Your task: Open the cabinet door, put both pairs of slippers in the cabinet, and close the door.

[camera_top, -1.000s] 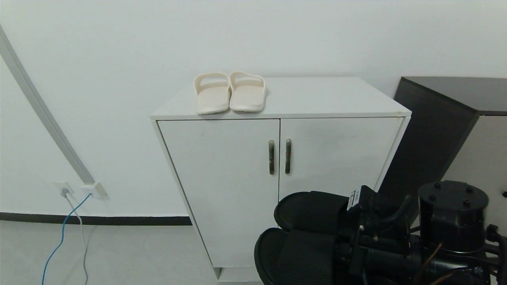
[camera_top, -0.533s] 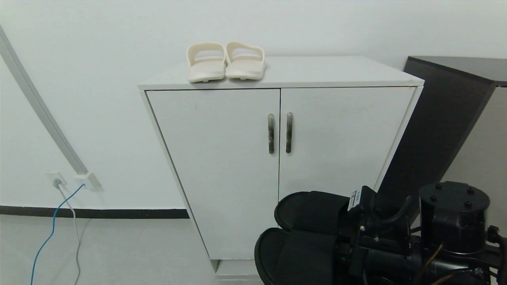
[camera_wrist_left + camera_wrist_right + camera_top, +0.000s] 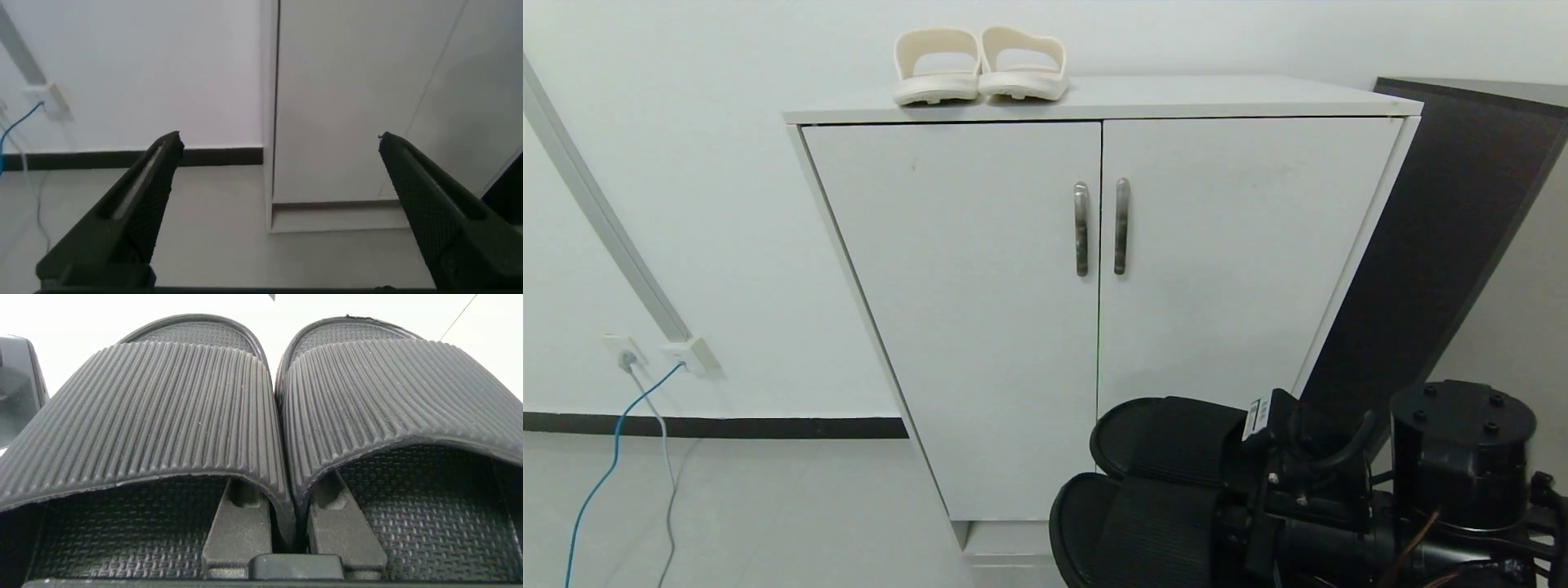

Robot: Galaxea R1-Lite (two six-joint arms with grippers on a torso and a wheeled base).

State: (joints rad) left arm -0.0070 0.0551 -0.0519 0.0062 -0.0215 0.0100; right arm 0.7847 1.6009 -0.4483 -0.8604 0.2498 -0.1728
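Note:
The white cabinet [image 3: 980,310] stands against the wall with both doors closed, its two metal handles [image 3: 1081,229] side by side at the middle. A cream pair of slippers [image 3: 978,67] rests on the cabinet top near its left front. Low in front of the right door, my right gripper [image 3: 1258,490] is shut on a black pair of slippers [image 3: 1156,482]. In the right wrist view its fingers [image 3: 239,531] pinch the two black slippers' [image 3: 163,400] inner walls together. My left gripper [image 3: 279,143] is open and holds nothing, facing the cabinet's [image 3: 359,106] lower left corner and the floor.
A dark cabinet [image 3: 1445,245] stands right beside the white one. Wall sockets [image 3: 629,353] with a blue and a grey cable trailing to the floor are at the left. A grey conduit [image 3: 596,212] runs diagonally up the wall. Bare floor [image 3: 768,514] lies left of the cabinet.
The head camera has dropped lower, so the cabinet and cream slippers sit higher in the picture. My right gripper keeps the black slippers in the same place relative to the camera.

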